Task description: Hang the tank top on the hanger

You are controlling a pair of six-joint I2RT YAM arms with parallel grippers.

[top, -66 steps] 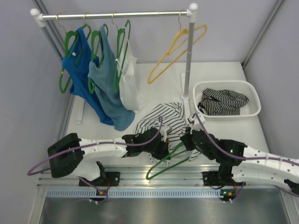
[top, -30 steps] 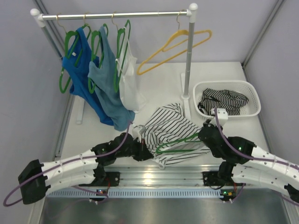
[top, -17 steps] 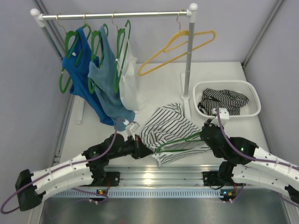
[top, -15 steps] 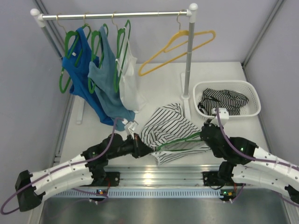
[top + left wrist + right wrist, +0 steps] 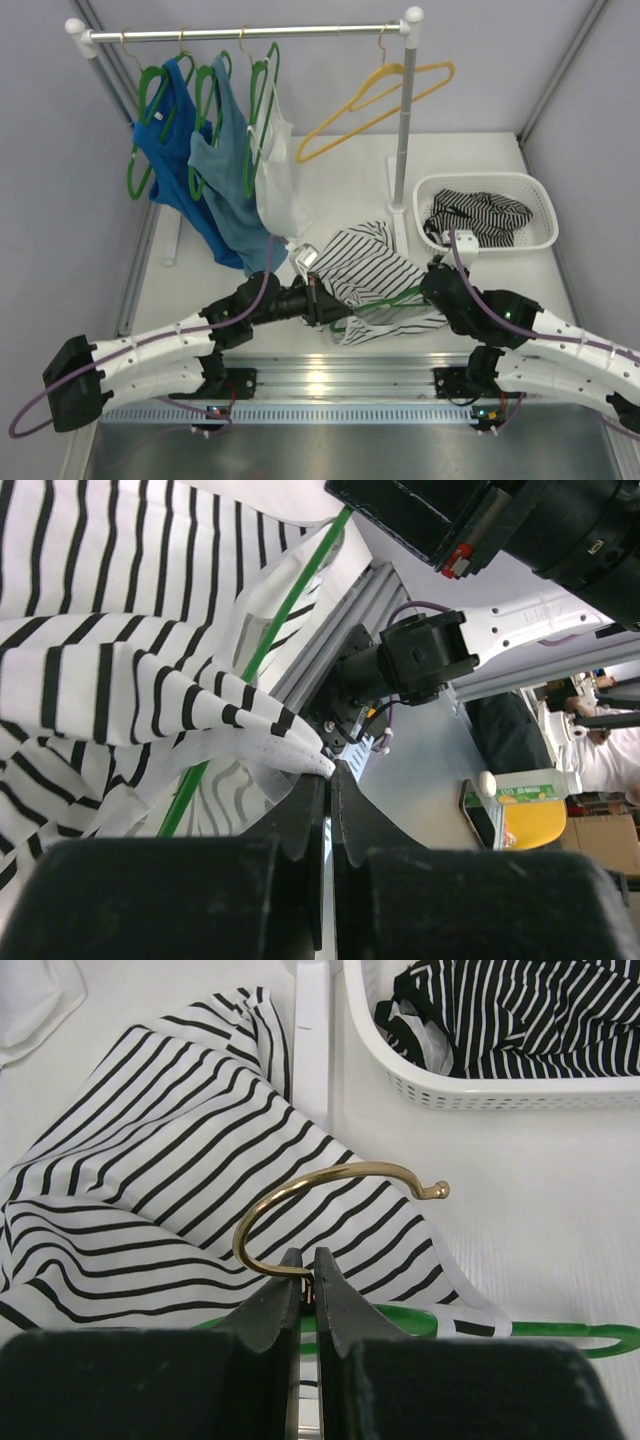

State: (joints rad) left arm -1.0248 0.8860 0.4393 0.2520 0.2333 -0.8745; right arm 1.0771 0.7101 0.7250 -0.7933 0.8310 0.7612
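The white tank top point(image 5: 365, 262) with thin black stripes lies crumpled on the table in front of the arms. In the left wrist view my left gripper point(image 5: 328, 770) is shut on a hem fold of the tank top point(image 5: 130, 670), and the green hanger point(image 5: 290, 600) runs under the cloth. My right gripper point(image 5: 308, 1258) is shut on the base of the brass hook point(image 5: 300, 1185), with the hanger's green bar point(image 5: 540, 1335) just beyond its fingertips. From above, the left gripper point(image 5: 318, 300) and right gripper point(image 5: 432, 285) flank the hanger point(image 5: 385, 303), which is partly inside the garment.
A rail point(image 5: 240, 33) at the back carries blue point(image 5: 170, 150), teal point(image 5: 235, 190) and white point(image 5: 280, 180) tops on green hangers, plus a bare yellow hanger point(image 5: 375, 95). The rack post point(image 5: 402, 130) stands beside a white basket point(image 5: 540, 235) holding a dark striped garment point(image 5: 478, 217).
My left gripper has moved up, carrying the hem over the hanger's left end. The right gripper and hanger have shifted only slightly.
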